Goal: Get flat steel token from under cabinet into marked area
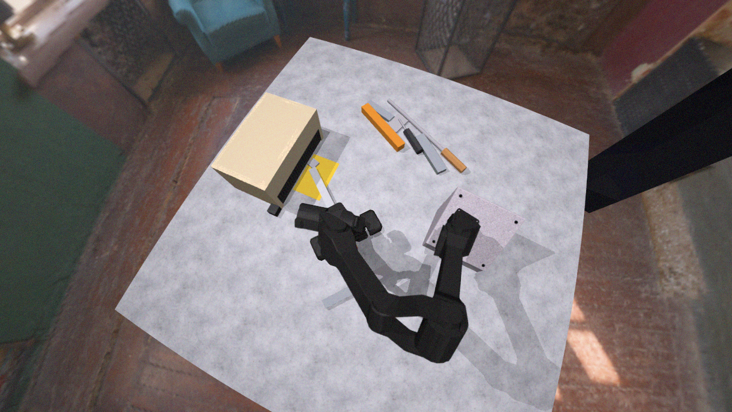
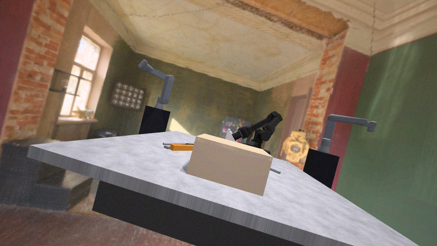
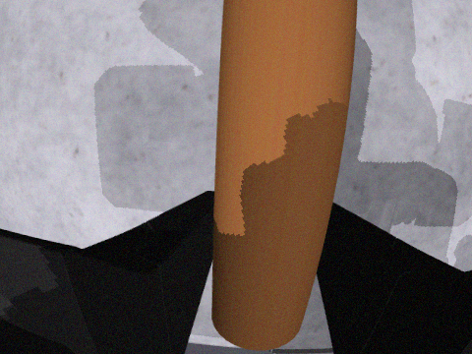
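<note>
A black robot arm reaches across a grey marbled desk toward a tan cabinet, its end effector clenched on the brown wooden handle of a long-shafted tool. Seen from the wrist, the rounded handle runs straight up the middle of the picture between the two dark fingers, its lower part in shadow. From above, the tool's thin pale shaft slants away from the end effector and across the yellow marked area in front of the cabinet's dark slotted base. A small grey square, the steel token, lies at the far end of the shaft on the yellow patch, close to the cabinet's front edge; whether it touches the shaft or the cabinet cannot be told from here. A short black piece sits on the desk at the cabinet's near corner.

Well apart, toward the far side of the desk, spare tools lie together: an orange bar, a grey strip, a short black piece and a long thin rod with a brown handle. The arm's base stands on a pale speckled plate. From the side view, the cabinet hides the marked area, with a pale triangular shape showing just above its top edge.
</note>
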